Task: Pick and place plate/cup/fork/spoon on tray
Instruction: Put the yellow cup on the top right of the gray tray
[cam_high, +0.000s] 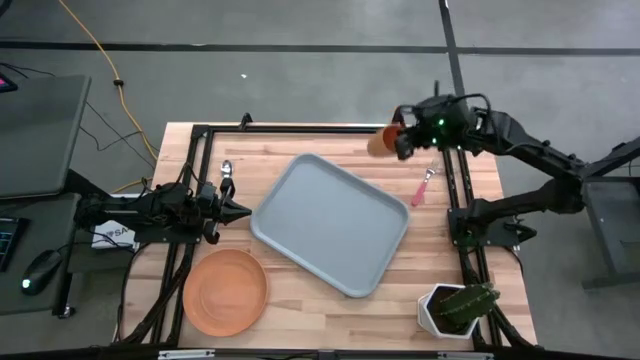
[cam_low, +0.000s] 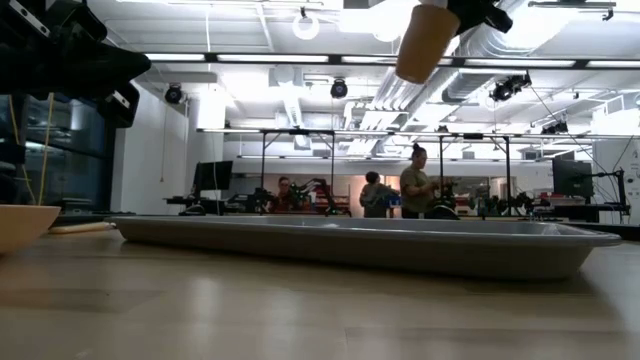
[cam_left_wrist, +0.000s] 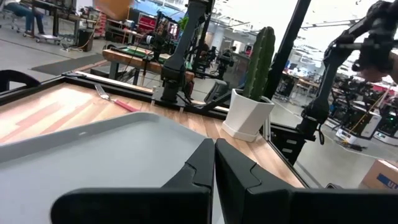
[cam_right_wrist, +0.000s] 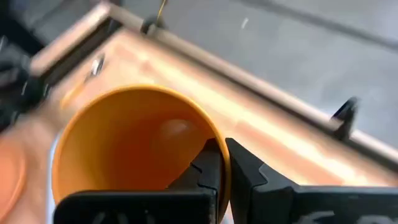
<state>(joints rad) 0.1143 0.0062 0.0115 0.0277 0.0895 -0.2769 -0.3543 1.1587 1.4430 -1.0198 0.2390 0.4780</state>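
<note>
pinched on its rim in my right claw (cam_right_wrist: 222, 163), the cup (cam_right_wrist: 134, 146) fills the right wrist view. from above, it hangs over the bench's (cam_high: 330, 310) far edge beside the tray (cam_high: 330, 222); my left claw (cam_high: 240, 210) waits shut beside the spoon (cam_high: 226, 176).

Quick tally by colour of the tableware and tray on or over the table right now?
Orange: 3, round shallow orange plate, small orange cup, orange-handled metal spoon
Pink: 1, pink-handled fork
Grey-blue: 1, large flat rectangular tray
Total: 5
</note>
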